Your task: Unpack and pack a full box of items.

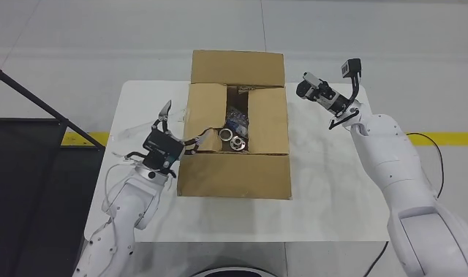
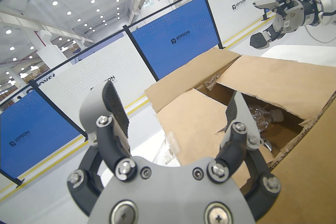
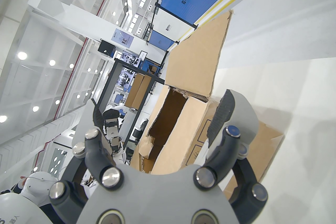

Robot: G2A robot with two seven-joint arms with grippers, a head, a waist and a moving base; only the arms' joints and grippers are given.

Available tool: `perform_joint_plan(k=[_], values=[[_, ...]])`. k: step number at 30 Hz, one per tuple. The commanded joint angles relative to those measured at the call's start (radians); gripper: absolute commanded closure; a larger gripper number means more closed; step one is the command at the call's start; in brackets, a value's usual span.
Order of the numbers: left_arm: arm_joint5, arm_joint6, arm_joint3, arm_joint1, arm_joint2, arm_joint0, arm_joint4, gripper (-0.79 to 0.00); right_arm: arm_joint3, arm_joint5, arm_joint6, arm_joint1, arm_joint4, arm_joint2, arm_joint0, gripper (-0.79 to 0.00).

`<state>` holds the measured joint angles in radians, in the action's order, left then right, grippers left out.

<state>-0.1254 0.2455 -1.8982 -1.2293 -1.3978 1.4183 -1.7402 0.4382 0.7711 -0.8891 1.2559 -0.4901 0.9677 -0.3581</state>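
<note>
My left gripper is spread at the left flap of the box; I might tear cardboard. My right gripper is spread too.

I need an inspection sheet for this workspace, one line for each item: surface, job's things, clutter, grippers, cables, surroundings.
Surface: white table carrying one box.
Job's things: cardboard box mid-table, top flaps partly open; clear packets and round metal parts inside.
Clutter: a clear strip at the box's left side; kind unclear.
Grippers: left gripper open beside the box's left flap; right gripper open, in the air near the box's far right corner.
Cables: dark cable on the floor right of the table.
Surroundings: blue and white partition panels; yellow floor lines.
</note>
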Motion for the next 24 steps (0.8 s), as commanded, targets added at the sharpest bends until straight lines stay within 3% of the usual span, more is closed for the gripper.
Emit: perform_joint_plan(k=[1, 24], values=[[0.003, 0.001, 0.000, 0.000, -0.002, 0.002, 0.002, -0.785, 0.000, 0.000, 0.000, 0.000, 0.000, 0.000, 0.000, -0.785], [0.003, 0.005, -0.015, -0.001, 0.005, 0.012, 0.022, -0.785, 0.000, 0.000, 0.000, 0.000, 0.000, 0.000, 0.000, -0.785]])
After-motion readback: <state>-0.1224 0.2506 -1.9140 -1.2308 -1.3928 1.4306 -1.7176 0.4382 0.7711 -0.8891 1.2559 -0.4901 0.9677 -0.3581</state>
